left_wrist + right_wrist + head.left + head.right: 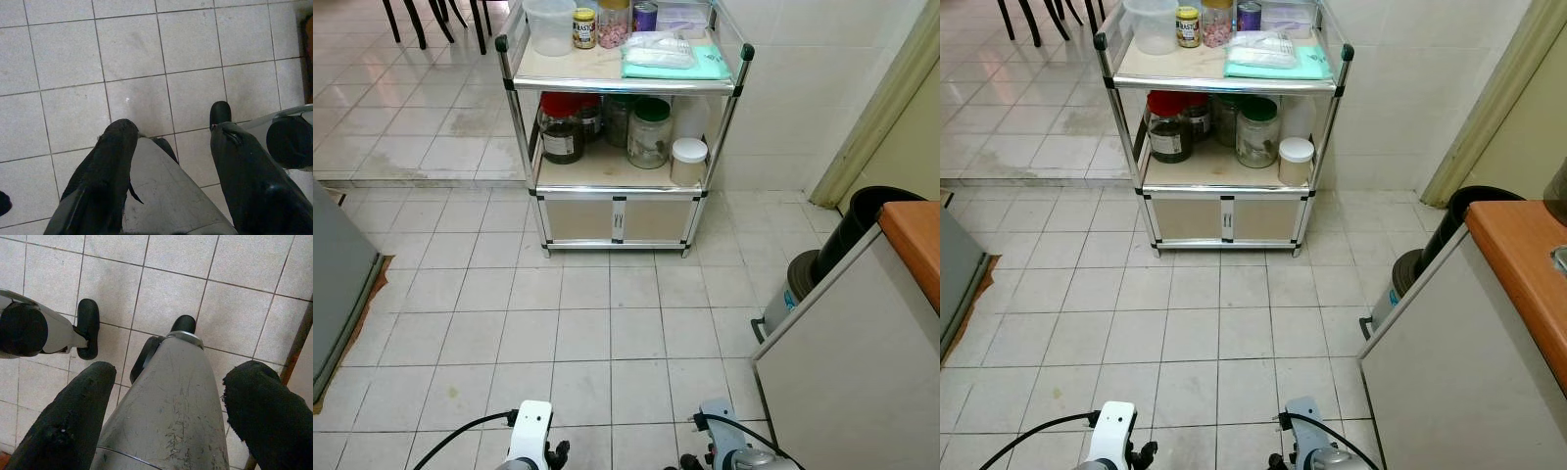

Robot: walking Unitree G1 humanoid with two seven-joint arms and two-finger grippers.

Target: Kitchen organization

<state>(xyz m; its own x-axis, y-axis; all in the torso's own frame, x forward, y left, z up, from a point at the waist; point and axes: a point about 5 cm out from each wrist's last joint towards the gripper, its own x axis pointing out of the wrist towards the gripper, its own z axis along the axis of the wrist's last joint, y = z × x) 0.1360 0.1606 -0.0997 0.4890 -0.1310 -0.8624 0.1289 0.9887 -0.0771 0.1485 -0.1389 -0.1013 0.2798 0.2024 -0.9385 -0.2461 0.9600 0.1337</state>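
A metal rack (pixel 617 86) stands against the far wall across the tiled floor. Its top shelf carries a clear plastic tub (pixel 550 24), a yellow-labelled jar (pixel 584 27), a jar of pink bits (pixel 613 24) and a plastic bag (pixel 656 49) on a green tray (pixel 695 67). On the middle shelf are a dark red-lidded jar (pixel 562 132), a green-lidded glass jar (pixel 650 134) and a white-lidded tub (pixel 688 162). Both arms hang low: left arm (pixel 530 431), right arm (pixel 729 446). My left gripper (pixel 171 122) and right gripper (pixel 173 372) point at the floor, open and holding nothing.
A white counter side (pixel 842 372) with an orange top (pixel 915 245) juts in at the right, with a black bin (pixel 862 220) and a metal pedal bin (pixel 798 289) behind it. A grey appliance (pixel 337 284) stands at the left. Chair legs (pixel 421 20) are far left.
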